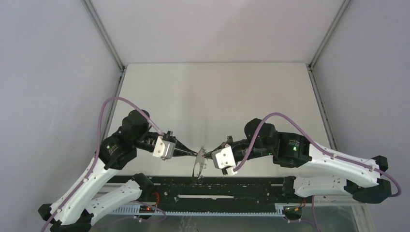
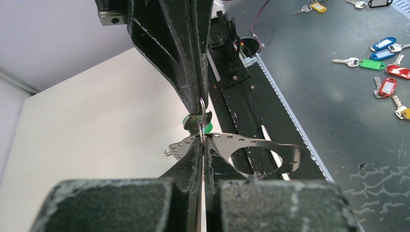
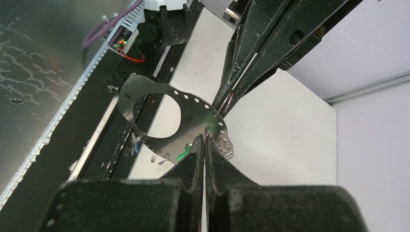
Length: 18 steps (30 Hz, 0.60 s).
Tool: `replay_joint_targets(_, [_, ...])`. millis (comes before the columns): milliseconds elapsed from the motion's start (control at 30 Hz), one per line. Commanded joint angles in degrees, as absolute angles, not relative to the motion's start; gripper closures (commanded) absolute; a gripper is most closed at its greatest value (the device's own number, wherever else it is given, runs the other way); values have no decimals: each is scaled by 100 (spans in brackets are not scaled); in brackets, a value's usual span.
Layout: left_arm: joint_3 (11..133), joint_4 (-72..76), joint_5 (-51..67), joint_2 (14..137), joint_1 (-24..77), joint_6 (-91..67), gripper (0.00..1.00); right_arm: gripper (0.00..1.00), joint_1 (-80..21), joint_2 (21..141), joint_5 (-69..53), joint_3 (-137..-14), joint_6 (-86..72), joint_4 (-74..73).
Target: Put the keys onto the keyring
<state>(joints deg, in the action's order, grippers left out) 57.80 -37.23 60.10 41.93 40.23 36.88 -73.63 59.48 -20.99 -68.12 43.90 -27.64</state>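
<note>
The keyring [image 2: 251,145] is a flat grey metal band with small holes along its rim, held in the air over the table's near edge; it also shows in the top view [image 1: 197,168] and the right wrist view [image 3: 193,108]. My left gripper [image 2: 203,141] is shut on its rim [image 1: 196,153]. My right gripper [image 3: 205,137] faces it tip to tip [image 1: 209,154], shut on the thin wire loop of the green key [image 2: 198,122], right at the keyring's holes. A small blue bit [image 3: 136,143] lies on the black rail behind the keyring; I cannot tell if it is the blue key.
A black rail [image 1: 203,186] runs along the table's near edge below the grippers. Beyond it, on a grey metal surface, lie several loose keys with coloured tags, such as blue [image 2: 384,43], green [image 2: 371,64] and red [image 2: 399,71]. Grey walls enclose the white table [image 1: 217,96].
</note>
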Motion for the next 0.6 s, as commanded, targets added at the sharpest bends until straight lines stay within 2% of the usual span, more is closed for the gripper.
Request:
replay_joint_targets(0, [5980,-3568,6003,4148,4100,3621,100,100,-7418,5976,-2011,-7157,4571,-2681])
replay_joint_targets(567, [5994,-3571,5951,4147,4118,3560,100,100,-7409,6189,-2173,-7453,4736,-2937])
